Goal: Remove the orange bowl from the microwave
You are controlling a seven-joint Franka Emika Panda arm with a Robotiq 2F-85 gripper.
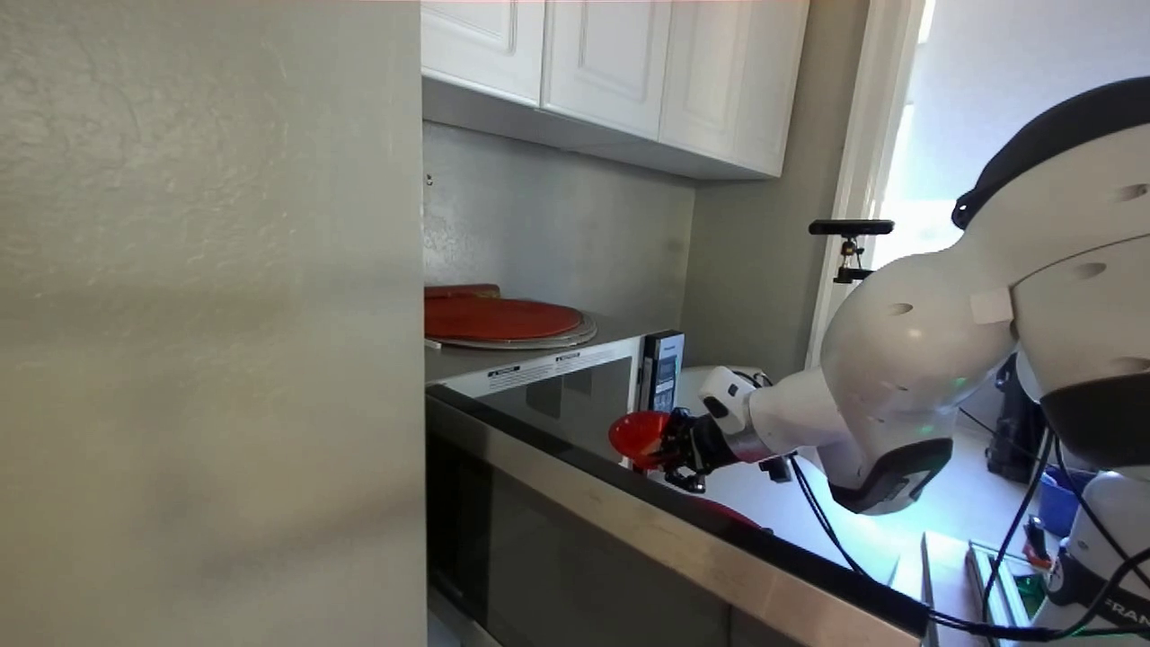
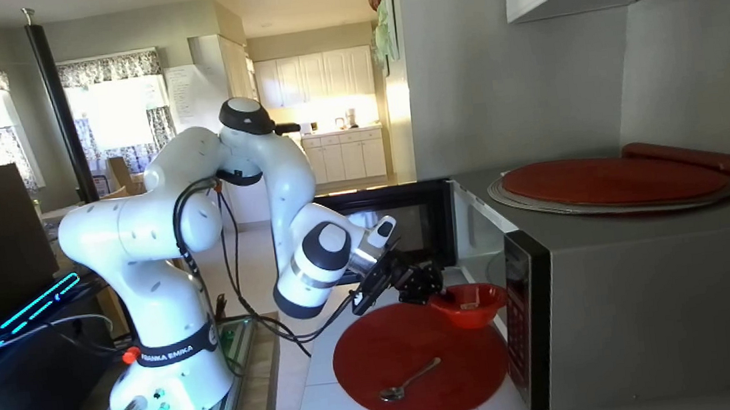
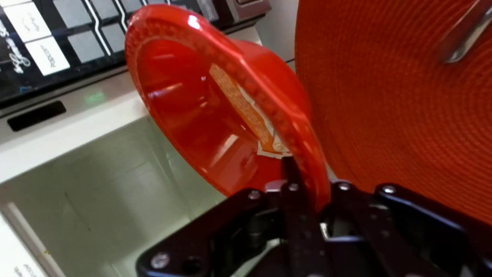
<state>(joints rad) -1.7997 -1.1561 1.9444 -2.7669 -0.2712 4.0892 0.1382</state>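
Nearest the wrist camera, the gripper (image 3: 314, 190) is clamped on the rim of the orange bowl (image 3: 200, 111), which is held just outside the microwave (image 2: 676, 309), beside its button panel (image 2: 526, 310). Because only one edge is pinched, the bowl could be twisted and the orange-and-white piece (image 3: 244, 109) inside spilled; badly swung, the panel might be knocked, or, during lowering toward the red mat (image 2: 372, 348), the spoon (image 2: 408, 384) struck.
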